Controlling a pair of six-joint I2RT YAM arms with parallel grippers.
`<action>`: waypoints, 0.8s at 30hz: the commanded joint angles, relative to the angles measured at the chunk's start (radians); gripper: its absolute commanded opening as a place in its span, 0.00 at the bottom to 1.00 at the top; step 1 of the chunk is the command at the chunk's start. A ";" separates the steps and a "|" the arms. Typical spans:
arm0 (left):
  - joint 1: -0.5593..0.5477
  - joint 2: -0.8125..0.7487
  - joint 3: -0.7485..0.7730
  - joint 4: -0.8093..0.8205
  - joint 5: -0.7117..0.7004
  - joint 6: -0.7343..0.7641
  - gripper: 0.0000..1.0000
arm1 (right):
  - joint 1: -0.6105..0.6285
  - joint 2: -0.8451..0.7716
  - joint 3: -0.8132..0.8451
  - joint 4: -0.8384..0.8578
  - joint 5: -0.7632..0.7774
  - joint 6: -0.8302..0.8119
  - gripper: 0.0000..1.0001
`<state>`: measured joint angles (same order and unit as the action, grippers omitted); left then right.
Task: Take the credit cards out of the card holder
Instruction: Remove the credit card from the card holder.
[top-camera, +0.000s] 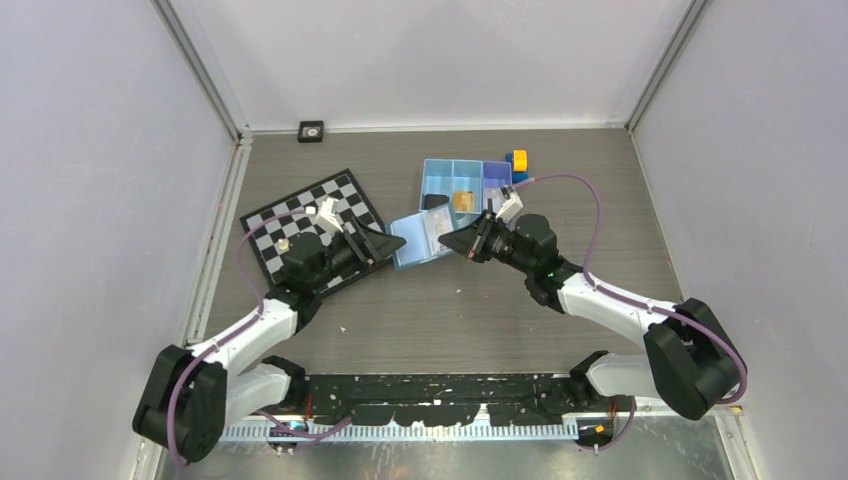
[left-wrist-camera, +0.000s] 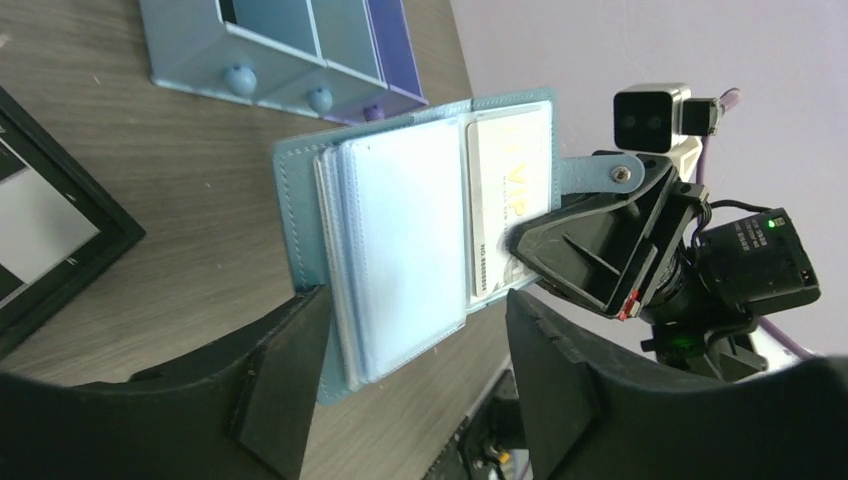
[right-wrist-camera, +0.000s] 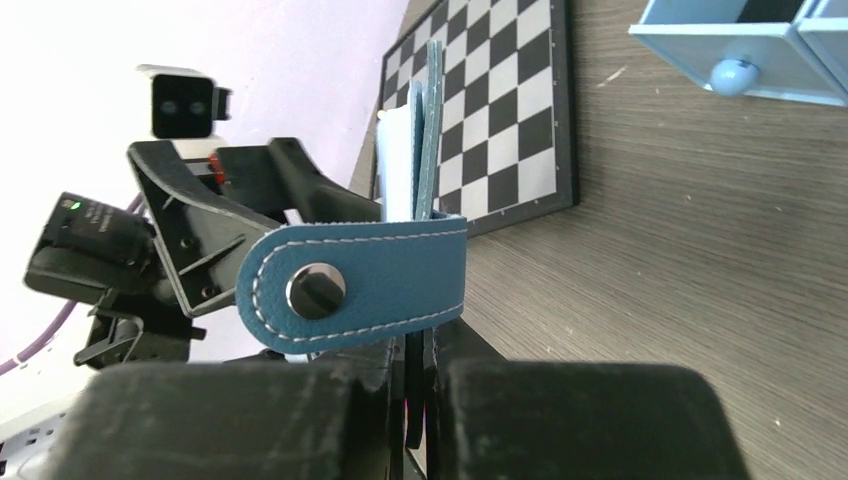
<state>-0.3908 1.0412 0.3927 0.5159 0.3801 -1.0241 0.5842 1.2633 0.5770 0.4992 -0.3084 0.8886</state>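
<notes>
An open blue card holder (left-wrist-camera: 400, 230) is held above the table (top-camera: 450, 310), near a blue tray (top-camera: 437, 178). Its spread length runs from arm to arm, with the snap strap (right-wrist-camera: 350, 290) toward the right arm. The right gripper (right-wrist-camera: 420, 360) is clamped on that edge. The left gripper (left-wrist-camera: 418, 310) is spread around the opposite end, perhaps touching it. A pale card (left-wrist-camera: 505, 190) sits in a pocket.

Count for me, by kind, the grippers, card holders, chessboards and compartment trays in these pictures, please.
Black two-finger grippers: 2 (left gripper, right gripper)
Blue leather folding card holder: 1
Black-and-white checkered chessboard: 1
Blue plastic three-compartment tray: 1
Total: 5
</notes>
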 joint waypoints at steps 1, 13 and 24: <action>-0.003 0.047 0.056 0.102 0.075 -0.035 0.71 | -0.004 -0.029 -0.011 0.136 -0.022 0.007 0.00; -0.003 0.113 0.080 -0.009 0.031 -0.042 0.87 | -0.010 -0.059 -0.040 0.163 0.013 0.028 0.00; -0.022 0.129 0.062 0.212 0.128 -0.080 0.90 | -0.011 -0.014 -0.034 0.230 -0.047 0.061 0.00</action>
<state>-0.3946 1.1439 0.4473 0.5026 0.4076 -1.0744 0.5781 1.2076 0.5236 0.5926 -0.2928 0.9173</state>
